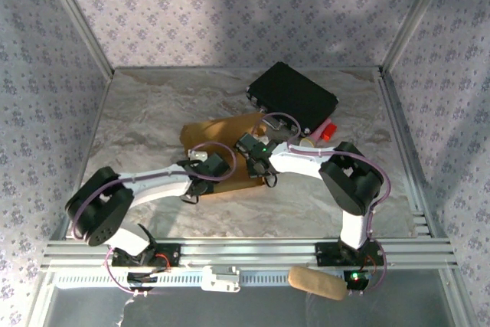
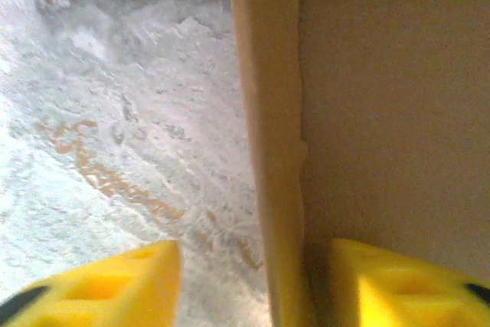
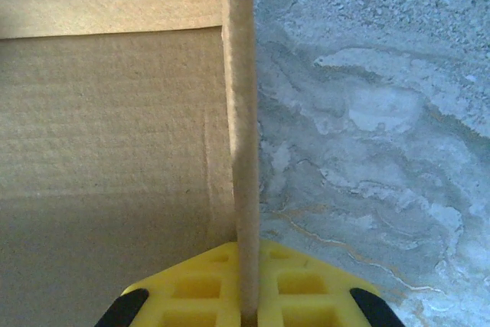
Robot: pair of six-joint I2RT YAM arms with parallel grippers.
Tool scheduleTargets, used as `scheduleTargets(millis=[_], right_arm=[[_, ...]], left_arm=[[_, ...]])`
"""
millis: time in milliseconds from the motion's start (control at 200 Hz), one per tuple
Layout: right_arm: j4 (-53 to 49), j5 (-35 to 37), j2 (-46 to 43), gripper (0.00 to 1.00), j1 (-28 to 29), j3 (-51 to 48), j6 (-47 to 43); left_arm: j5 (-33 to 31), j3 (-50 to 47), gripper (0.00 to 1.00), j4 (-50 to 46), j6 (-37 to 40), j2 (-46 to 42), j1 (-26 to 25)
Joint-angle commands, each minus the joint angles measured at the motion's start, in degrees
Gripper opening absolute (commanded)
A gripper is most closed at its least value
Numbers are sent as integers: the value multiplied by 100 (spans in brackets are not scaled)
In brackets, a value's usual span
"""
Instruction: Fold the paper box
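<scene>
One paper box (image 3: 115, 128) edge between right fingers (image 3: 302, 290)

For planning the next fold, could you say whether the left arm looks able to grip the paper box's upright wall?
Probably yes: the left end effector is open, with the paper box wall standing unobstructed between its fingers.

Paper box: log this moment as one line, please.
paper box: walls partly raised | left gripper: open, astride a box wall | right gripper: shut on a box wall | fold: unfinished
</scene>
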Motion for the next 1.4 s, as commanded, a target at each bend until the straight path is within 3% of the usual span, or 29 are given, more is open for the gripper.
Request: scheduleTargets(millis=[0,145,300,455,685,899,1054,1254,1394], right_arm=[[-58,87,59,4,-13,-50,-102],[10,7,-180,28,-8,-98,-320],[-5,-156,-468,41,-6,-100,-665],[-61,-311,-865,50,-23,-117,-1022],[-232,-670,-1850,53,-369,-306,-1593],[226,-2052,-2864,55,-1462,-663,-2733],[486,-2874,-2636,57,-1850,-553,-3475],[539,-2965,-2099,60,-1977,4,-4015],[228,-3074,-1550,57,-1980,743,-4207]], left_arm=[[128,311,66,-445,363,-999,135],[1964,421,72,-410,1513,-1974,1538],[3243,772,72,-689,2700,-2077,2799],[4222,1081,68,-580,3151,-1896,3453],[4029,1216,63,-504,3352,-1813,3454],[3891,1205,63,-442,3569,-1655,3446],[3697,1214,63,-338,3626,-1534,3421],[3654,1393,62,-307,3652,-1258,3354],[3503,1538,53,-377,3615,-1070,3296]])
